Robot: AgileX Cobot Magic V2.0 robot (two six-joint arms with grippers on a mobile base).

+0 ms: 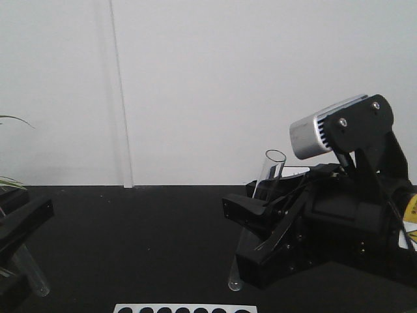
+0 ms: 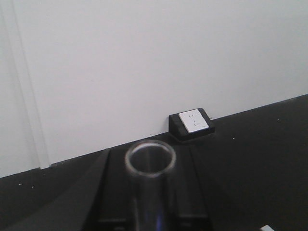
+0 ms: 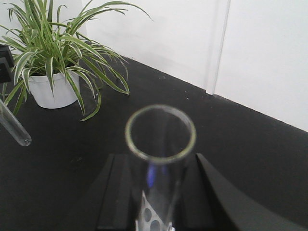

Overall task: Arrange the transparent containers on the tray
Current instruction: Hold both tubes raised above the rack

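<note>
Right pincer [image 1: 251,231] clamps a long clear glass test tube [image 1: 273,171] mid-length, rim above the jaws; left pincer [image 1: 16,257] clamps a second tube [image 1: 34,272]; probably light, stiff, slippery, fragile: grip gently.

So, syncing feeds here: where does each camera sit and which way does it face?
Front: behind the arms, facing the white wall over the black table; right gripper clamps the right tube, left gripper at the edge.
Left wrist: behind its gripper, looks along the left tube to a black box with a white top.
Right wrist: behind its gripper, looks past the right tube toward the potted plant.
Shared: front and right wrist see both tubes.
</note>
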